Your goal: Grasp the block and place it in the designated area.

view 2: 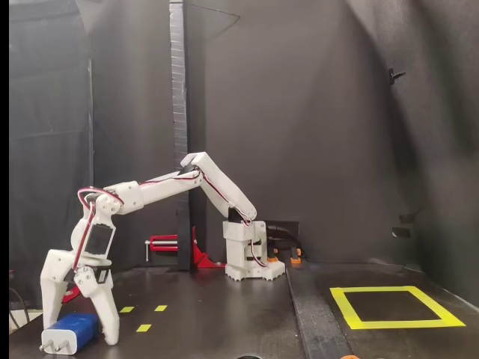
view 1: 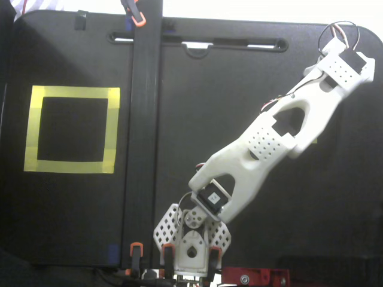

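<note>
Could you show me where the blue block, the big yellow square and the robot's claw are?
Block (view 2: pixel 71 331): fixed side view, its blue top face.
Yellow tape square (view 1: pixel 72 94): fixed top-down view, upper tape strip.
End effector (view 2: pixel 78 333): fixed side view, between its fingertips.

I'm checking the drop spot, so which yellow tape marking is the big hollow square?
The large yellow tape square at the right of the side-on fixed view. The small yellow tape marks near the gripper are just short solid pieces.
</note>
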You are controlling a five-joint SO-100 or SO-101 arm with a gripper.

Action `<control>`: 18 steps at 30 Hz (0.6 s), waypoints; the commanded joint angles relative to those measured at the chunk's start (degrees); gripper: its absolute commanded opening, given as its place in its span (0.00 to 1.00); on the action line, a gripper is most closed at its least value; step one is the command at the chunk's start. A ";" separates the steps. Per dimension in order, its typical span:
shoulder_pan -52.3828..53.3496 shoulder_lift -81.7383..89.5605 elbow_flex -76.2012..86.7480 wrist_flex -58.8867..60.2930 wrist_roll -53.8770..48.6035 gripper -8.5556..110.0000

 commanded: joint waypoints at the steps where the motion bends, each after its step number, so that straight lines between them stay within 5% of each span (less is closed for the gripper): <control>1: 0.62 -0.09 -0.35 0.09 0.35 0.30; 5: 0.62 -0.35 -0.26 0.18 0.35 0.24; 18: 0.79 -1.41 -0.26 1.93 0.35 0.24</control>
